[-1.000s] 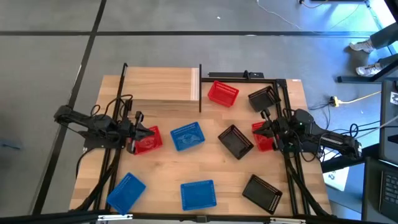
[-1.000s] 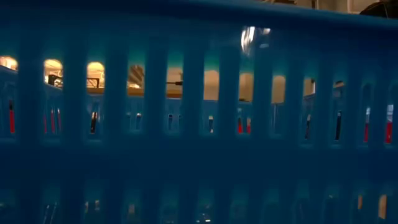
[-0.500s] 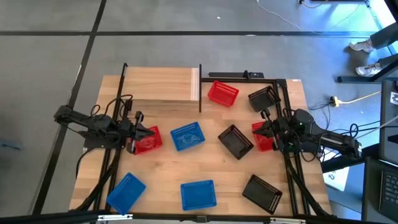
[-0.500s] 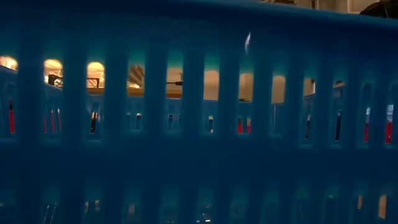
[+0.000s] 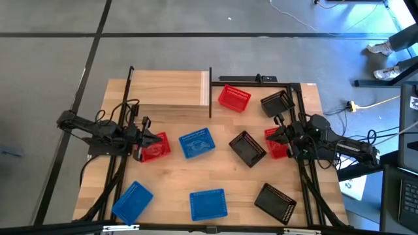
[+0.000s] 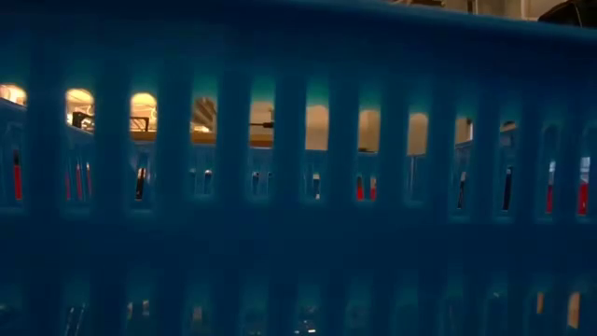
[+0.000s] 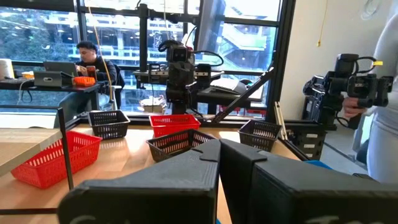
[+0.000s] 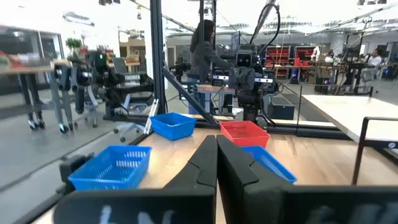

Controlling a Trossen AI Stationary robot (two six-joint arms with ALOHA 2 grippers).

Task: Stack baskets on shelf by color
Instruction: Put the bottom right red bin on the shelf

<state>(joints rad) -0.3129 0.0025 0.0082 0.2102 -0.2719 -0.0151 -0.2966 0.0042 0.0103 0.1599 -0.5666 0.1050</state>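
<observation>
The left gripper hovers over a red perforated plastic basket at the table's left side, fingers pressed together, gripping nothing. The pale raised wooden shelf with thin black posts sits at the far left. Blue perforated baskets lie mid-table and along the near edge. Black baskets and another red one lie rightward. The right gripper, likewise closed and empty, hangs above a red basket
</observation>
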